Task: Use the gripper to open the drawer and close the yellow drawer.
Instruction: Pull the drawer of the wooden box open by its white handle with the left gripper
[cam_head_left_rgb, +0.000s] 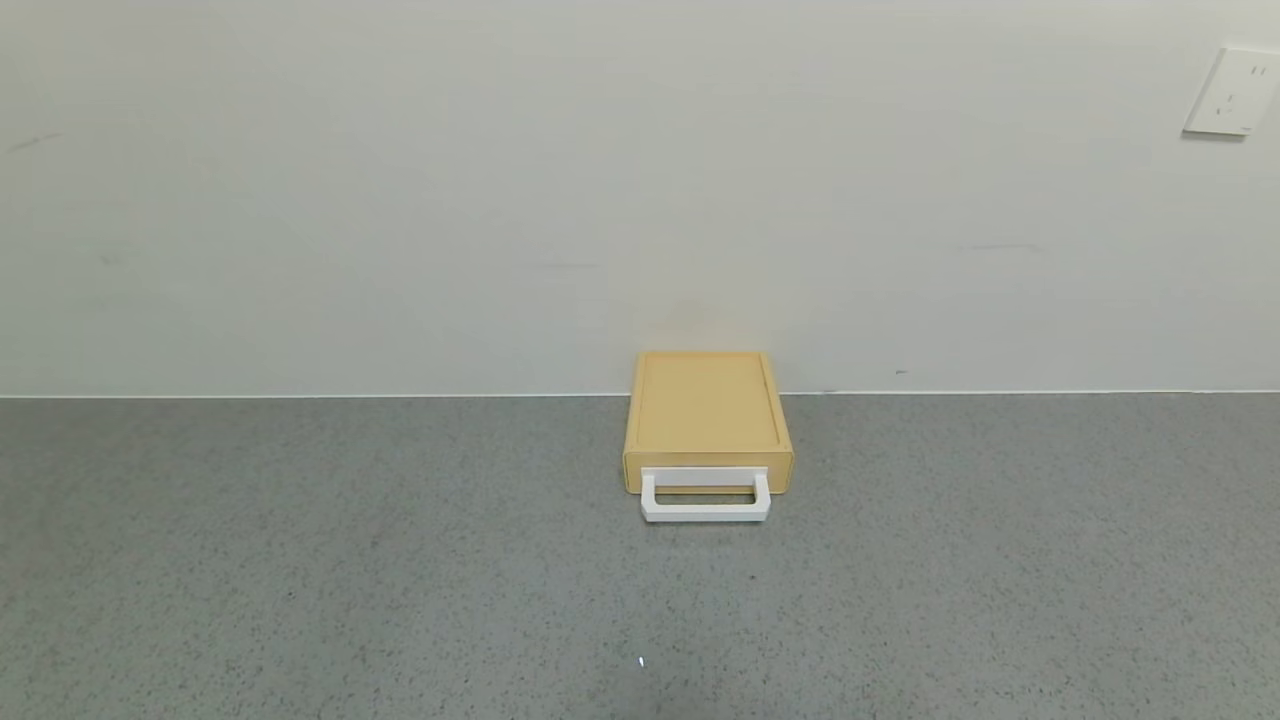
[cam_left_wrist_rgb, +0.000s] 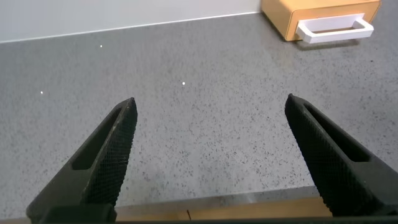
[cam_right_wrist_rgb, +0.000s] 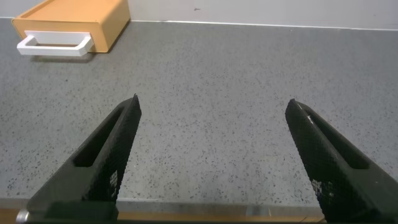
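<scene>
Drawer (cam_head_left_rgb: 708, 440) seated flush in yellow casing, set against wall (cam_head_left_rgb: 400, 200) at rear centre of grey countertop (cam_head_left_rgb: 300, 560). White loop handle (cam_head_left_rgb: 705, 502) projects toward robot.

Left gripper (cam_left_wrist_rgb: 208, 155) and right gripper (cam_right_wrist_rgb: 211, 155): both spread wide, nothing held, both well apart from drawer, high over countertop.

Opening not yet begun. Handle bar to be approached squarely, fingers closed across bar at mid-span, pull kept straight outward. Casing judged light; sliding of whole unit to be expected if pull is skewed.

Grey speckled countertop (cam_head_left_rgb: 300, 560), pale wall (cam_head_left_rgb: 400, 200), white socket (cam_head_left_rgb: 1232, 92).
</scene>
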